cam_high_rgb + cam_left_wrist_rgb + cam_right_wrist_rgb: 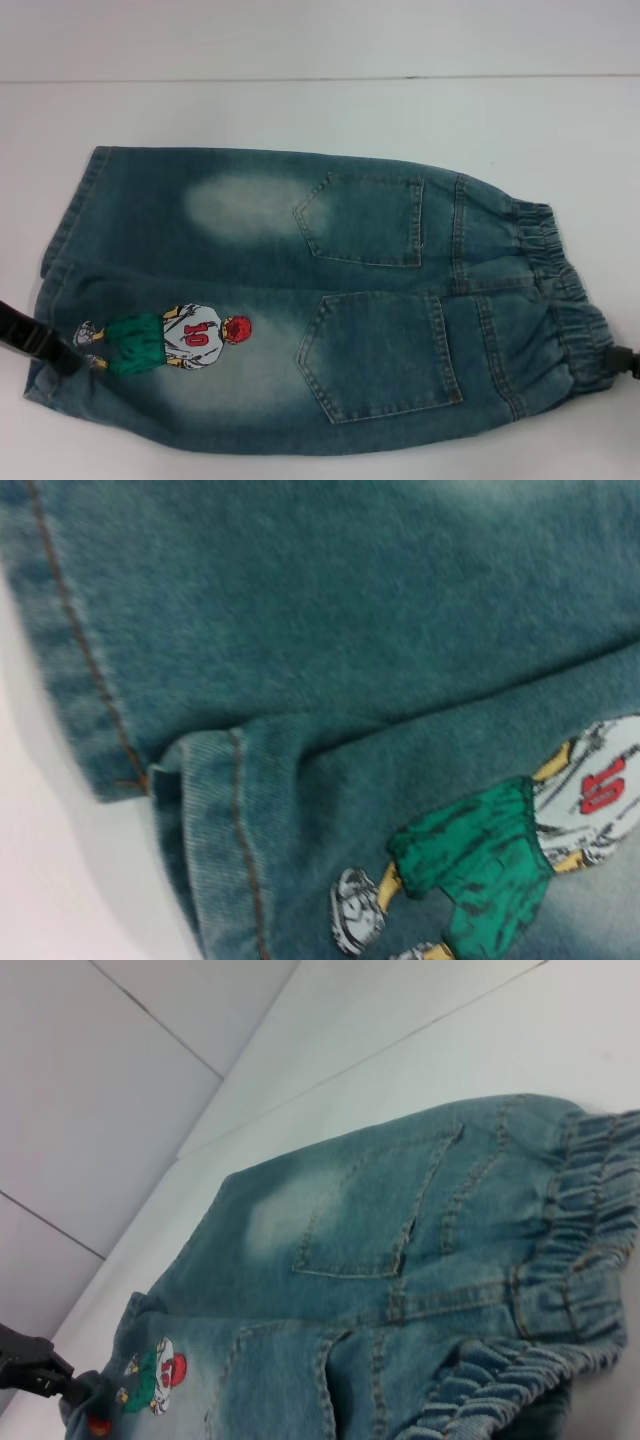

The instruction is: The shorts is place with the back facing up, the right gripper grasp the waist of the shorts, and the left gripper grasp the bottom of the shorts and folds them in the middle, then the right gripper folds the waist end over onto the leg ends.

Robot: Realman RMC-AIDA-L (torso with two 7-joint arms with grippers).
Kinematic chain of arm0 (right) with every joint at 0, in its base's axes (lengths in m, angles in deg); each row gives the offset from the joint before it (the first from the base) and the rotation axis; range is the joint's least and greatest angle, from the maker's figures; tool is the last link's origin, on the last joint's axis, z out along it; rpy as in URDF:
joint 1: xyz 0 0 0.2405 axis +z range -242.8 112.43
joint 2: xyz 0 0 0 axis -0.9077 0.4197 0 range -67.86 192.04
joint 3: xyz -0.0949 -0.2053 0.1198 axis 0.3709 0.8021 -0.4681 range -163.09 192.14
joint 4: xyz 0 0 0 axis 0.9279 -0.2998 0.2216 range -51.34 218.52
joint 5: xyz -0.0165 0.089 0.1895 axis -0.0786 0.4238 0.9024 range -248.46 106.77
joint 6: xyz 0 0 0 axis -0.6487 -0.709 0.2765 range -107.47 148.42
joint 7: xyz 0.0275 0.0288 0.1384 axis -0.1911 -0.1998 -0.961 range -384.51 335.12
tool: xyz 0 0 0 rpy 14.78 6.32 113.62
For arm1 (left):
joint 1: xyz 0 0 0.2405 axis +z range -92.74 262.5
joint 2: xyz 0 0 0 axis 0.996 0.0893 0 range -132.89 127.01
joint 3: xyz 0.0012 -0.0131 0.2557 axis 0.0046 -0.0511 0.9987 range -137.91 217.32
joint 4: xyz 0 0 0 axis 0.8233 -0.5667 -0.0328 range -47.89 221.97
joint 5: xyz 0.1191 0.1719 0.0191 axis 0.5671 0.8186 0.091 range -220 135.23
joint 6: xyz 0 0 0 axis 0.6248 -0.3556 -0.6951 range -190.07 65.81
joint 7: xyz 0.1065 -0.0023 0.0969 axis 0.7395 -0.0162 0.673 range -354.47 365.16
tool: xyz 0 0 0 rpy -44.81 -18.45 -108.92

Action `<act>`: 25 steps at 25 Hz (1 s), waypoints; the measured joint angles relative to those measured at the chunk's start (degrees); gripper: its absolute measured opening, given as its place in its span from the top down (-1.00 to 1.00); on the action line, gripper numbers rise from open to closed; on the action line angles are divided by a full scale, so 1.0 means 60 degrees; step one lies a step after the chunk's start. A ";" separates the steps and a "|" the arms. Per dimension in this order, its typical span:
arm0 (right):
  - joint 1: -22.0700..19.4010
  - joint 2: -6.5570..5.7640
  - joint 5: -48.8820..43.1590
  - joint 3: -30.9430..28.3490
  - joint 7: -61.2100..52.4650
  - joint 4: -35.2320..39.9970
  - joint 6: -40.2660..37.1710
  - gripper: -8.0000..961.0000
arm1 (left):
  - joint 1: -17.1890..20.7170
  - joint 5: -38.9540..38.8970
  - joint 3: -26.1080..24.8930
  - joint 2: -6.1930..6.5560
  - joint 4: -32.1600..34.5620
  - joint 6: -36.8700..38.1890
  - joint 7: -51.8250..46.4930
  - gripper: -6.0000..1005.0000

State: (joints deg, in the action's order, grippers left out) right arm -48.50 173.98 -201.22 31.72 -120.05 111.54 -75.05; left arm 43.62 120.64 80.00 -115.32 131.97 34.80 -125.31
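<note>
Head view showed the shorts (pixel 310 300) lying back-up for the lengthwise fold, left gripper (pixel 40 345) at their near hem corner, right gripper (pixel 622 362) at their near waistband corner; both grippers' jaws had clamped the denim.

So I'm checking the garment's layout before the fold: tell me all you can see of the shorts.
The shorts are faded blue denim, lying flat, back up, on the white table. Two pointed pockets, pale bleached patches and a cartoon player print numbered 10 show. The puckered elastic waist lies to the right, the hems to the left. The left gripper meets the hem and the right gripper the waist.
</note>
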 joint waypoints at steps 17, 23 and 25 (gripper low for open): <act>0.0966 0.0007 0.0007 -0.0142 -0.0126 0.0033 0.0387 0.92 | 0.0115 -0.0393 -0.0914 0.0150 0.0474 -0.0183 0.0444 0.89; 0.1317 -0.0009 0.0007 -0.0141 -0.0339 0.0226 0.0671 0.92 | -0.0110 -0.0713 -0.0916 0.0285 0.0481 -0.0219 0.0446 0.89; 0.1426 -0.0016 0.0007 -0.0142 -0.0388 0.0292 0.0752 0.92 | -0.0139 -0.0745 -0.0916 0.0300 0.0481 -0.0219 0.0442 0.89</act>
State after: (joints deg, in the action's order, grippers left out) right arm -39.94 173.88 -201.18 30.87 -122.38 113.30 -70.54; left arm 42.78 116.17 74.50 -113.52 134.86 33.49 -122.66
